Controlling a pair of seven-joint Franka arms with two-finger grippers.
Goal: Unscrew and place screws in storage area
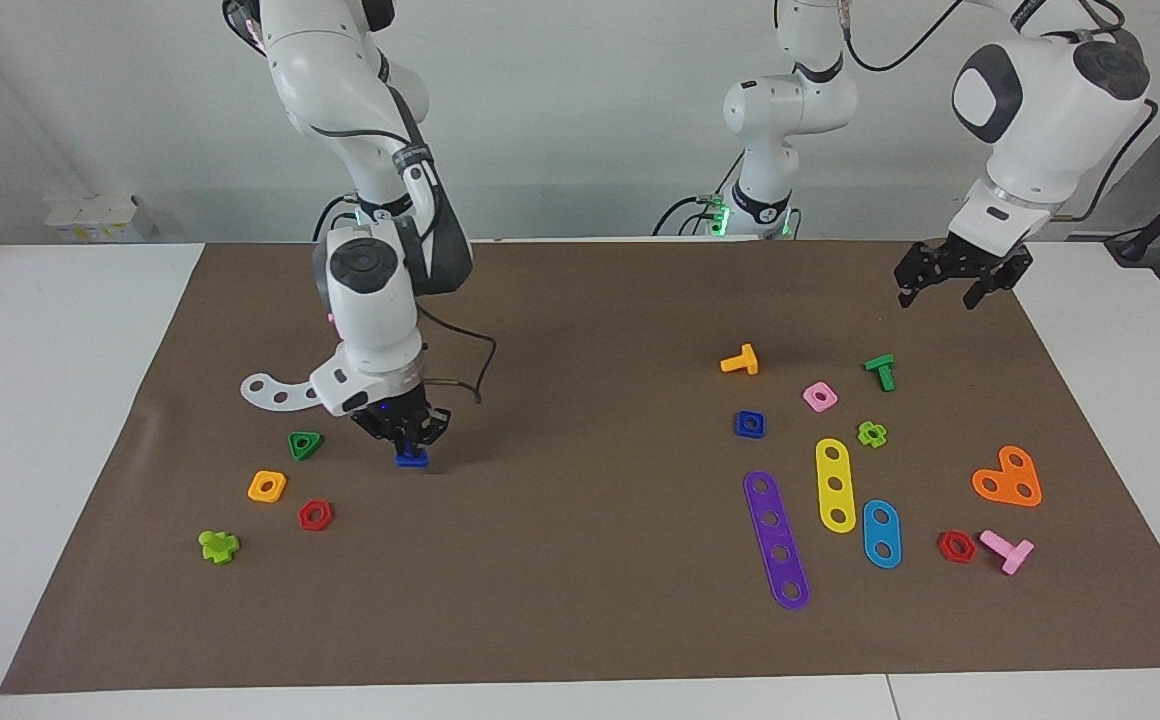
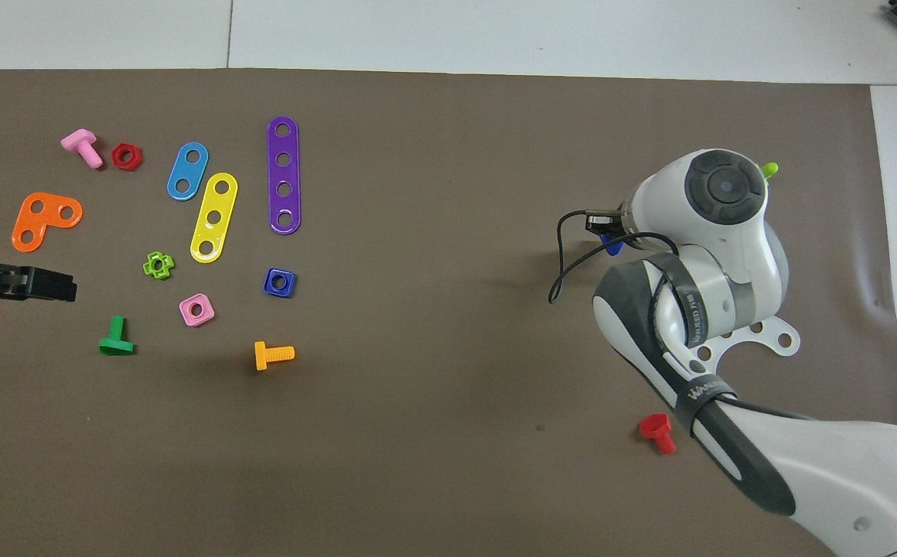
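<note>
Dark-blue bolt (image 1: pixel 410 459): pinched between the closed fingertips of the right gripper (image 1: pixel 406 440), head down, hanging just beneath it, lower left of centre in the facing view, close over the brown mat (image 1: pixel 580 560) beside the green triangular nut (image 1: pixel 305 445).
Left gripper (image 1: pixel 960 282): fingers spread, holding nothing, raised at upper right of that view; this arm is still moving away.

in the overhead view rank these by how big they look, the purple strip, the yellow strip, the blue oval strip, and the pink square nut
1. purple strip, four holes, clearly longest.
2. yellow strip, three holes.
3. blue oval strip, two holes.
4. pink square nut, smallest.
All lie flat on the mat close together, so nearness to the camera hardly skews this.
</note>
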